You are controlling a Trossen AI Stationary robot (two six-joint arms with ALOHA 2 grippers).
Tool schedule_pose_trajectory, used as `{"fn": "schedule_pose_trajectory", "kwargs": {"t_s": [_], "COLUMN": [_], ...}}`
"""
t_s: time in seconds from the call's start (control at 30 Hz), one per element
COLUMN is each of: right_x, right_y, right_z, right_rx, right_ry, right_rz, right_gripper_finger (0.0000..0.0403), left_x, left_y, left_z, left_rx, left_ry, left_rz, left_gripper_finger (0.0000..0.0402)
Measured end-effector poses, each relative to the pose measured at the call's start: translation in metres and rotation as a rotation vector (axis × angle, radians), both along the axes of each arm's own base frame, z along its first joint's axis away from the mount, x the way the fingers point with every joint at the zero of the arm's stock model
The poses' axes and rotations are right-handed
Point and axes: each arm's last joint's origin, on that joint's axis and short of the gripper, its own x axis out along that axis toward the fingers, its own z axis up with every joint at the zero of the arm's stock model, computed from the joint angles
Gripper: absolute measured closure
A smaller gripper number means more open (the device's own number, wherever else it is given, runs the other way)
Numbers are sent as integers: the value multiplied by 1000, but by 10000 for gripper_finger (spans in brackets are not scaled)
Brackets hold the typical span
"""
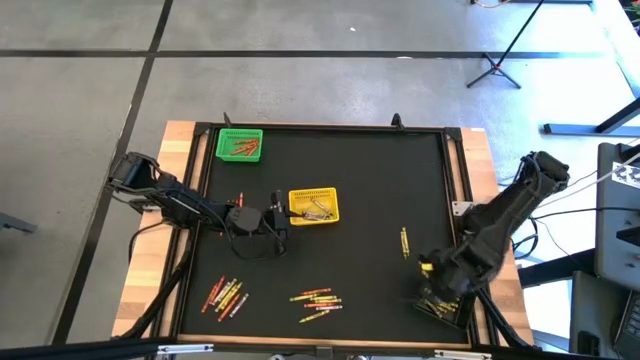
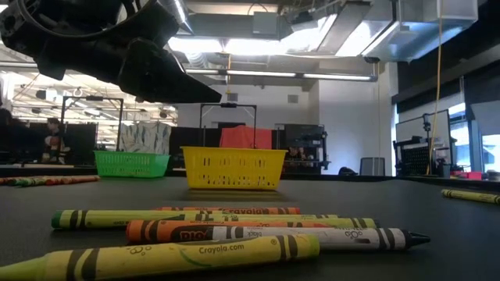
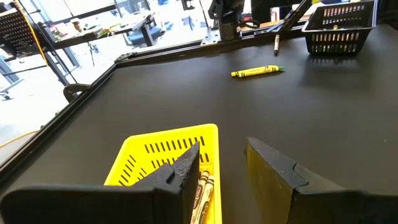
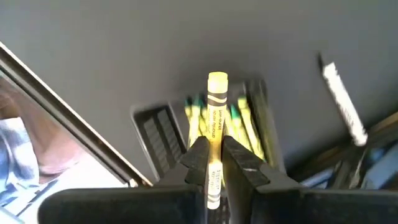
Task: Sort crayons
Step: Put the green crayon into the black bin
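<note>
Crayons lie in two loose piles near the table's front edge [image 1: 228, 295] [image 1: 318, 299], and one yellow crayon [image 1: 404, 241] lies alone. My right gripper [image 4: 214, 146] hangs over the black basket [image 1: 437, 301] at the front right corner, shut on a yellow crayon [image 4: 216, 106]. That basket holds yellow and green crayons [image 4: 239, 121]. My left gripper [image 3: 224, 163] stands open beside the yellow basket [image 1: 313, 205], on its left, nothing between its fingers. A green basket [image 1: 240, 145] with reddish crayons stands at the back left. My right gripper pinches the yellow crayon between its two fingers, about at the middle of its length [image 4: 215, 138]. The fingers point down from above and the crayon lies across them. Its ends stick out on both sides of the fingers, over the black basket.
The yellow basket [image 3: 163, 160] has a few crayons in it. A raised frame [image 1: 456, 180] borders the black mat. Bare mat lies between the yellow basket and the lone yellow crayon [image 3: 257, 72]. In the low view, the front pile [image 2: 234, 226] fills the foreground.
</note>
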Motion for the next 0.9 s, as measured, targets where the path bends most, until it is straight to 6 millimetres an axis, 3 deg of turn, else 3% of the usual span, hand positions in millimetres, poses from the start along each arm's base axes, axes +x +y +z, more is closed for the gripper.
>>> {"fn": "schedule_pose_trajectory", "kwargs": {"t_s": [0.33,0.77,0.9], "right_x": [-23,-21,-21], "right_y": [27,41,42], "right_z": [-17,-38,-38], "right_rx": [-87,-126,-114], "right_ry": [30,116,144], "right_rz": [49,28,-23], "right_gripper_finger": [372,371,344], "left_x": [0,1,1], "left_y": [0,0,0], "left_z": [1,3,3], "left_rx": [-2,0,0], "left_ry": [-13,-34,-34], "left_rz": [0,-2,-2], "left_gripper_finger": [287,287,287]}}
